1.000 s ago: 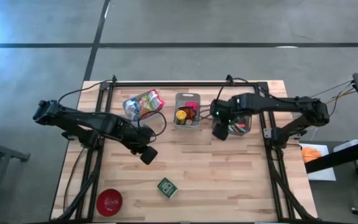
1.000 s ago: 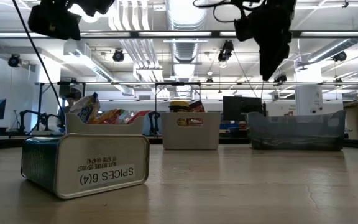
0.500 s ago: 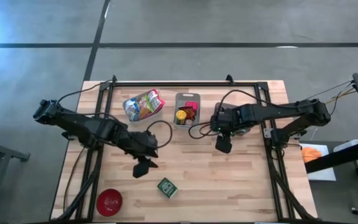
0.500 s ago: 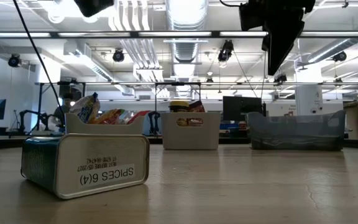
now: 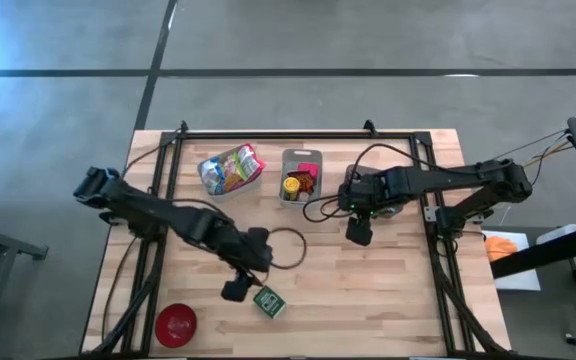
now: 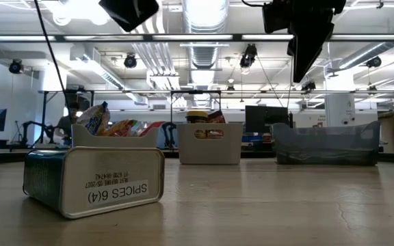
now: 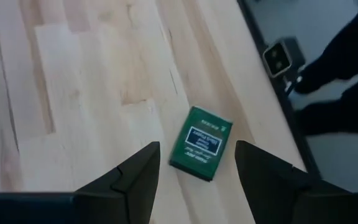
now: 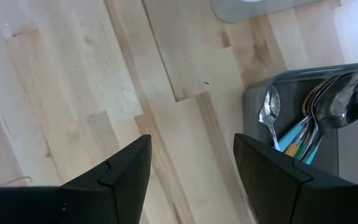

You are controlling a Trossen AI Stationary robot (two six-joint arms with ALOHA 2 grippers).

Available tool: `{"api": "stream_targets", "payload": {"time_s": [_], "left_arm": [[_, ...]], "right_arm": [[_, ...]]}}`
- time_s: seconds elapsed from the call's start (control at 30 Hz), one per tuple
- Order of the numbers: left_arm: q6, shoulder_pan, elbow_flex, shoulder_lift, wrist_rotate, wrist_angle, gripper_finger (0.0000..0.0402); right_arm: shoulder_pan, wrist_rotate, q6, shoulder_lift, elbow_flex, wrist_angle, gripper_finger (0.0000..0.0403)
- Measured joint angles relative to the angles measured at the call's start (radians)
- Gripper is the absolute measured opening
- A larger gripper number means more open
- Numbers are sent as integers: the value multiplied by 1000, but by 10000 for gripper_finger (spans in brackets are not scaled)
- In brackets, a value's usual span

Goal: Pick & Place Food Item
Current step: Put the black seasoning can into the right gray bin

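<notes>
Left tool [image 7: 194,165] hangs open above the spice tin [image 7: 200,143]; right tool [image 8: 191,162] open, empty, above bare table [image 8: 73,93].

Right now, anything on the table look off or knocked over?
Only the green spice tin: it lies on its side near the front edge, skewed to the table's planks, its printed bottom facing the low camera. The left hand hovers above it, open. Nothing is spilled or damaged.

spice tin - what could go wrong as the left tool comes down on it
The green spice tin lies flat and turned at an angle between the open left tool fingers, so they may catch its corners and twist it instead of gripping. It also sits loose on the table, so a nudge could shift it.
</notes>
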Motion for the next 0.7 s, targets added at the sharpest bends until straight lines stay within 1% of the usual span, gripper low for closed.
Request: {"api": "stream_targets", "payload": {"time_s": [0.17,0.27,0.57,0.7], "left_arm": [[43,-6,60,93,23,-15,212],[61,-8,91,129,34,-17,212],[79,-22,91,184,53,-7,213],[48,-21,91,205,67,0,225]], "right_arm": [[0,1,1,0,0,1,226],[0,0,1,0,0,2,226],[0,0,-1,0,0,19,226],[0,1,0,0,0,30,226]]}}
